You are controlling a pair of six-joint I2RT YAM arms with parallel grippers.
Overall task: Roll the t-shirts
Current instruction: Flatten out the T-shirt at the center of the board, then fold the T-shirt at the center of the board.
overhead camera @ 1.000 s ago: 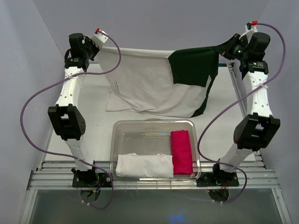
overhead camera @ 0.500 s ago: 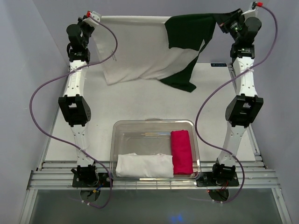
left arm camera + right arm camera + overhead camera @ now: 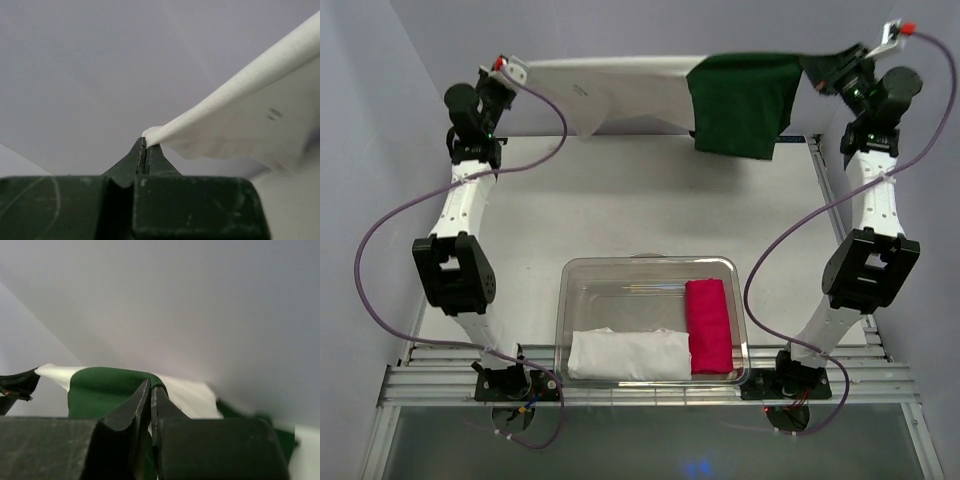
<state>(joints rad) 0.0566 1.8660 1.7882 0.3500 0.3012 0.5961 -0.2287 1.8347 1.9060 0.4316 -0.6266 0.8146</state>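
Above the far edge of the bench, items as found:

1. White t-shirt. Stretched sideways in the air between both arms, and it appears to hang clear of the bench. Small dark print shows near its left end.
2. Dark green part of the same t-shirt. At the right end of the white part and hanging lower than it.
3. Left hand. Pinched tight on a corner of the white t-shirt, no gap between the fingers.
4. Right hand. Pinched on a fold of the green cloth; white cloth lies just behind, and I cannot tell whether it is caught too.
5. Clear bin. At the middle of the near edge, holding a white roll and a pink roll side by side.

Step judged in hand: spreading the cloth before rolling.

Handling notes:
- Lower both hands together and level, so the pull stays even.
- Let the hanging hem meet the bench first, then draw toward the near edge so the cloth lies flat, stopping short of the bin.
- Release only once the cloth is flat.
- The green part needs no separating before any roll is started.
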